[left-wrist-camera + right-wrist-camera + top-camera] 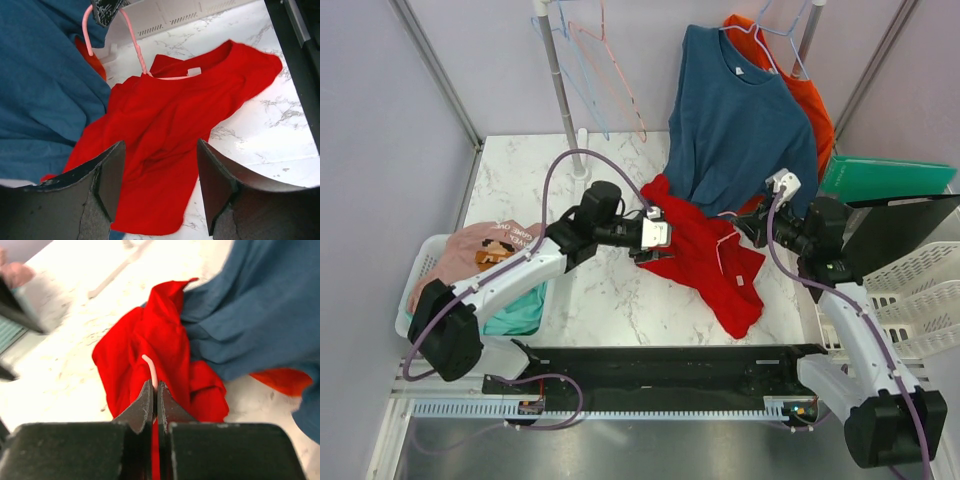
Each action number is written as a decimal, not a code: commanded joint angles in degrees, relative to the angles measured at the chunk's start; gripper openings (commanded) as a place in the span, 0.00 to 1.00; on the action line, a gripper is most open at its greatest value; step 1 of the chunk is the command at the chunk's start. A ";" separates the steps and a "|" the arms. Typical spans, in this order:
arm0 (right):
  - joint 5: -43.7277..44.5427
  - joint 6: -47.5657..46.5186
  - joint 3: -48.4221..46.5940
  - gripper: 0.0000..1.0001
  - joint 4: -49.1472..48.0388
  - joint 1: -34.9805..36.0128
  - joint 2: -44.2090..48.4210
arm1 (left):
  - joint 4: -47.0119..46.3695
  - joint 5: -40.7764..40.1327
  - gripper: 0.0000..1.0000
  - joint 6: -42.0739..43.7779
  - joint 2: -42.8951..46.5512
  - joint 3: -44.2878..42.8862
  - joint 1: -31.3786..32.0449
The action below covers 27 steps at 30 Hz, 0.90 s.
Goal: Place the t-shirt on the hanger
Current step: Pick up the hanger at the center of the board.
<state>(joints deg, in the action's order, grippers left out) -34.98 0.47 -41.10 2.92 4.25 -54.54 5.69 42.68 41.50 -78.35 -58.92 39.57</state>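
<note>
The bright red t-shirt (pixel 705 255) lies crumpled on the marble table, with its lower hem towards my left gripper and its collar and white label (pixel 194 71) at the far end. The pink wire hanger (pixel 132 45) runs into the collar, with only its hook, neck and one shoulder arm showing. My right gripper (pixel 748 228) is shut on the hanger's hook (pixel 150 365) at the shirt's right edge. My left gripper (pixel 658 238) is open and empty, just above the shirt's hem (pixel 160 200). The t-shirt also shows in the right wrist view (pixel 150 330).
A dark blue shirt (pixel 740 120) and an orange-red shirt (pixel 812 105) hang from the rack behind, with the blue hem touching the red shirt. Spare hangers (pixel 610 70) hang at the back left. There is a basket of clothes (pixel 480 260) on the left. On the right are a white basket (pixel 920 290) and a green folder (pixel 885 175).
</note>
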 commanded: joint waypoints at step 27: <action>-13.01 -19.46 -0.82 0.00 15.28 7.53 8.58 | 0.99 -4.08 0.24 17.30 -17.63 -6.92 4.81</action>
<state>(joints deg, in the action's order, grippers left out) -46.48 -16.27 -41.06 15.92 11.42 -45.45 6.37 40.69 55.55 -95.96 -63.64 44.27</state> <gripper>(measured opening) 0.029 0.238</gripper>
